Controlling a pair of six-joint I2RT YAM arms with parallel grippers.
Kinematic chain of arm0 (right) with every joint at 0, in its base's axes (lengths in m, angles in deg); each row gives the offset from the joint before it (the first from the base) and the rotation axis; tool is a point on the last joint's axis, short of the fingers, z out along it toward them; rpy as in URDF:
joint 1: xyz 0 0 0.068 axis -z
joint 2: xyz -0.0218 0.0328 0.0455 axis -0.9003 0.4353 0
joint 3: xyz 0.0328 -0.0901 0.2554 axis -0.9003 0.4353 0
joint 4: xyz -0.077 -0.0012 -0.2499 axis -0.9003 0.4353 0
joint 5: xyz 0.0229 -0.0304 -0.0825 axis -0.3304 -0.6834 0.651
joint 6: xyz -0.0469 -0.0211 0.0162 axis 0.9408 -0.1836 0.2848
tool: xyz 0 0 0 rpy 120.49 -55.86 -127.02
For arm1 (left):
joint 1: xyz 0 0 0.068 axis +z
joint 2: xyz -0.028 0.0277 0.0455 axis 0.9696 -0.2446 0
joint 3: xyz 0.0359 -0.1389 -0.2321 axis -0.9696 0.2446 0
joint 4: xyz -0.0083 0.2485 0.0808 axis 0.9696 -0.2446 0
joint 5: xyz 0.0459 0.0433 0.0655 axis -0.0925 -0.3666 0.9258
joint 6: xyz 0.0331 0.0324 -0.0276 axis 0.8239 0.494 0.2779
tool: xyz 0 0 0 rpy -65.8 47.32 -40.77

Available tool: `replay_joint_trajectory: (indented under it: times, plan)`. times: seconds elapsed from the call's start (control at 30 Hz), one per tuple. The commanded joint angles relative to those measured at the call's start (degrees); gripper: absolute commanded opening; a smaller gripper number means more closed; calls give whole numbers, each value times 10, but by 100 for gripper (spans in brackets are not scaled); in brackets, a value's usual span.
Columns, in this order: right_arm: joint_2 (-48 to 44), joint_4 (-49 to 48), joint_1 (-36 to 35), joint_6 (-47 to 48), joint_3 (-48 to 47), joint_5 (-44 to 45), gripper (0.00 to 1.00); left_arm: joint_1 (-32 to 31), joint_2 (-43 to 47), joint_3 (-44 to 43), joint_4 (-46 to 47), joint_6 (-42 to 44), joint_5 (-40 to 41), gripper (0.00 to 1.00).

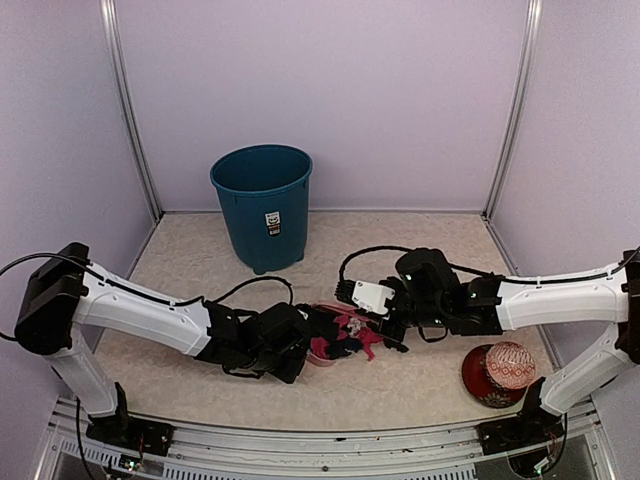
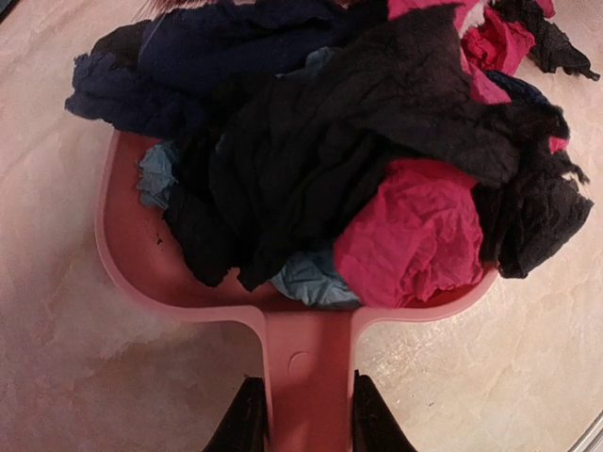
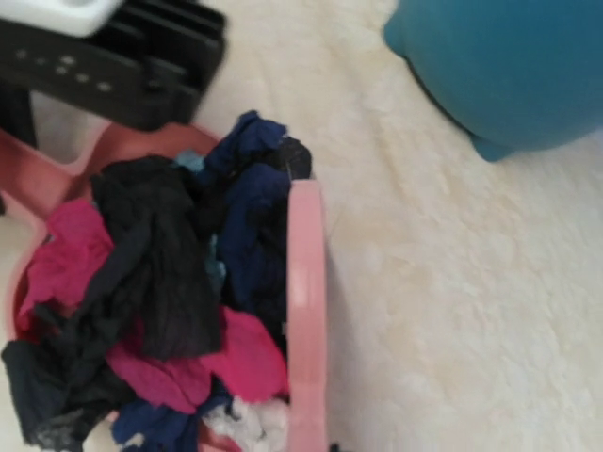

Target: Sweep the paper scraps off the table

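The paper scraps [image 2: 358, 169] lie heaped in a pale pink dustpan [image 2: 141, 254] that rests on the surface [image 3: 452, 282] between the two arms. Black, navy, magenta and light blue pieces pile above its rim. They look feather-light, crumpled and springy, so I judge a tilt or jolt would shed them. The load is best carried by the stiff pan handle, kept level. The left hand [image 2: 306, 388] grasps that handle, one finger on either side. The right hand [image 1: 395, 328] is clenched, seemingly on the pink brush [image 3: 306, 282] set against the heap, though its fingers are hidden from its wrist view. Whether stray scraps lie under the arms cannot be told. A teal bin [image 1: 262, 200] stands behind.
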Motion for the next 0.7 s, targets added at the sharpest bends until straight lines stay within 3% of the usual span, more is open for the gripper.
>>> replay_joint_trajectory:
  times: [0.0, 0.3, 0.67]
  plan:
    - [-28, 3, -6, -25, 12, 67, 0, 8, -14, 38, 11, -10, 15, 0]
    - [-54, -38, -6, -32, 32, 189, 0, 1, 6, 81, 71, -21, 37, 0]
    - [-113, -100, -6, -39, 68, 250, 0, 0, 36, 110, 107, -28, 63, 0]
